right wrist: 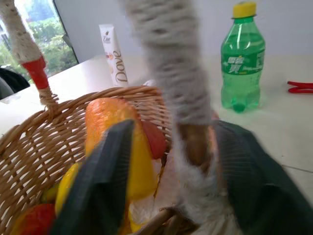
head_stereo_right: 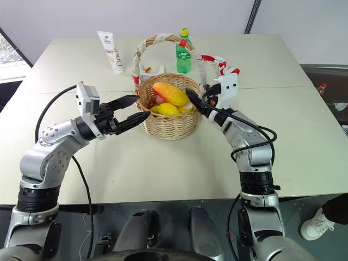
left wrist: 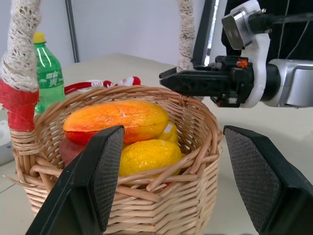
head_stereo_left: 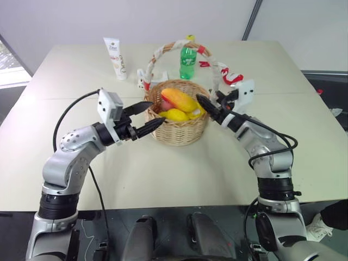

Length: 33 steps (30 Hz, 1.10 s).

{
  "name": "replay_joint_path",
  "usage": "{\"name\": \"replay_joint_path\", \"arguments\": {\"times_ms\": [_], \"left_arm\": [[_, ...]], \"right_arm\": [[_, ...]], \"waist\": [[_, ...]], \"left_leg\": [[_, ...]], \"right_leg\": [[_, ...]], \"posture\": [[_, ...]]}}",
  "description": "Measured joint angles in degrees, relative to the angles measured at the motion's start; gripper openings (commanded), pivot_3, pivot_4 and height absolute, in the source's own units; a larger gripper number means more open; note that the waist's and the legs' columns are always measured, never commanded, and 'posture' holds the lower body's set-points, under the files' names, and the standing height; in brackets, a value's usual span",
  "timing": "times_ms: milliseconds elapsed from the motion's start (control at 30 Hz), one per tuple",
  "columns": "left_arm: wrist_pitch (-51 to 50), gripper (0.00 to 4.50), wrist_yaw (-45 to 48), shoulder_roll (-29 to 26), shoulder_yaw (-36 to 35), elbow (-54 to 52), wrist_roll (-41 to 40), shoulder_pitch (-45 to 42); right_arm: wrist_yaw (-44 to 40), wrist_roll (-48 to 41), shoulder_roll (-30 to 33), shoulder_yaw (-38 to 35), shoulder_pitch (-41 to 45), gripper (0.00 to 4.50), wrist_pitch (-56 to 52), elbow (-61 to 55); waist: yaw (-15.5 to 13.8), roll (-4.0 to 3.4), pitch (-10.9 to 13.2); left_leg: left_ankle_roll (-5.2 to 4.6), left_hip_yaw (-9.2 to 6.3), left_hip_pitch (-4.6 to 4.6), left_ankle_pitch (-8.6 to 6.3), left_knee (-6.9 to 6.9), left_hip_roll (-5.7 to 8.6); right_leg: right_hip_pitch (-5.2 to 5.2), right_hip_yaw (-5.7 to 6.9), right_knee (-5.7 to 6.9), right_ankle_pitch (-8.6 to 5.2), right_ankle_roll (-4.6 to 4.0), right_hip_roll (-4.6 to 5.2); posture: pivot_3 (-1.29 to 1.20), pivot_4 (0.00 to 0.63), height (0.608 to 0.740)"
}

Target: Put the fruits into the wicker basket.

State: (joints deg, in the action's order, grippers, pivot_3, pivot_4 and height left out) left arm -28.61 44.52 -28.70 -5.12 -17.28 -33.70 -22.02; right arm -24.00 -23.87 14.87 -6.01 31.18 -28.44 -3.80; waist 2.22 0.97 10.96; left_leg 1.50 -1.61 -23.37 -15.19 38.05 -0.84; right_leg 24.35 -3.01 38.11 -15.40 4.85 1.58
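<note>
The wicker basket stands on the surface with the mango, lemon and peach already lying inside it; all three look like light, stiff, smooth-skinned toys, best taken across their short width. The left gripper hovers just beside the basket's rim with its fingers apart and empty. The right gripper, at the opposite rim, has its fingers straddling the ribbon-wrapped handle, a stiff, grippy hold point; whether they pinch it cannot be told.
</note>
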Motion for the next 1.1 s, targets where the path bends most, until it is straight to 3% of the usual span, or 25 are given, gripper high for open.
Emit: {"name": "replay_joint_path", "arguments": {"times_ms": [67,233,467,667,733,800,933,1100], "left_arm": [[0.0,3.5,-0.2,0.2,0.0,-0.3,0.0,0.4],[0.1,3.5,-0.6,1.0,1.5,-0.2,0.0,0.2],[0.5,3.5,0.4,1.8,2.2,1.7,0.2,-0.7],[2.0,3.5,1.5,3.7,4.1,5.2,0.9,-3.1],[2.6,3.5,1.5,4.2,4.3,6.0,1.3,-3.6],[3.1,3.5,1.5,4.6,4.4,6.4,1.9,-4.0],[3.8,3.5,1.5,4.5,4.3,7.8,2.9,-4.0],[4.6,3.5,0.4,3.8,3.5,9.6,4.1,-3.2]], "right_arm": [[-0.3,0.0,0.2,-0.3,-0.5,0.15,0.3,-0.2],[-0.1,-1.1,1.9,-2.0,-3.0,0.15,0.2,-3.1],[6.4,1.2,10.9,-13.7,-5.0,0.15,1.4,-5.0],[15.9,9.2,16.6,-21.1,-5.7,0.15,5.2,5.8],[17.1,9.7,16.6,-21.8,-5.9,1.18,6.2,8.1],[17.3,9.6,16.6,-22.1,-6.4,1.94,6.9,8.4],[17.0,8.9,16.6,-22.6,-8.3,4.03,6.9,5.1],[12.7,6.3,19.0,-25.1,-16.1,4.03,5.6,-2.4]], "waist": [[0.0,0.0,0.0],[0.2,-0.02,0.0],[-0.4,-0.02,0.0],[-0.2,-0.02,0.0],[0.4,-0.06,0.0],[0.5,-0.08,0.0],[0.2,-0.11,0.0],[-0.2,-0.11,0.0]], "left_leg": [[0.0,0.0,0.0,0.0,0.0,-0.01],[0.0,0.01,0.01,0.0,0.0,0.0],[0.0,0.05,-0.02,0.0,0.0,0.12],[0.0,0.28,0.01,0.0,0.0,0.12],[-0.01,0.33,0.05,0.0,-0.02,0.09],[-0.01,0.38,0.1,0.0,-0.05,0.03],[-0.01,0.34,0.08,0.01,-0.04,0.01],[-0.01,0.32,0.03,0.0,-0.04,0.06]], "right_leg": [[0.0,0.01,0.0,0.0,0.0,-0.03],[0.0,0.0,0.01,0.0,0.0,-0.04],[0.0,0.0,-0.03,0.0,0.0,-0.04],[0.0,-0.05,-0.02,0.0,0.0,-0.08],[0.01,-0.12,-0.02,0.0,0.0,-0.14],[0.01,-0.18,0.0,0.0,0.0,-0.2],[0.0,-0.18,0.01,0.0,0.0,-0.23],[0.0,-0.17,-0.03,-0.01,0.01,-0.13]], "posture": [[0.0,0.15,0.74],[0.0,0.15,0.74],[0.0,0.15,0.74],[0.0,0.15,0.74],[0.0,0.15,0.74],[0.0,0.15,0.74],[0.0,0.15,0.74],[0.0,0.15,0.74]]}}
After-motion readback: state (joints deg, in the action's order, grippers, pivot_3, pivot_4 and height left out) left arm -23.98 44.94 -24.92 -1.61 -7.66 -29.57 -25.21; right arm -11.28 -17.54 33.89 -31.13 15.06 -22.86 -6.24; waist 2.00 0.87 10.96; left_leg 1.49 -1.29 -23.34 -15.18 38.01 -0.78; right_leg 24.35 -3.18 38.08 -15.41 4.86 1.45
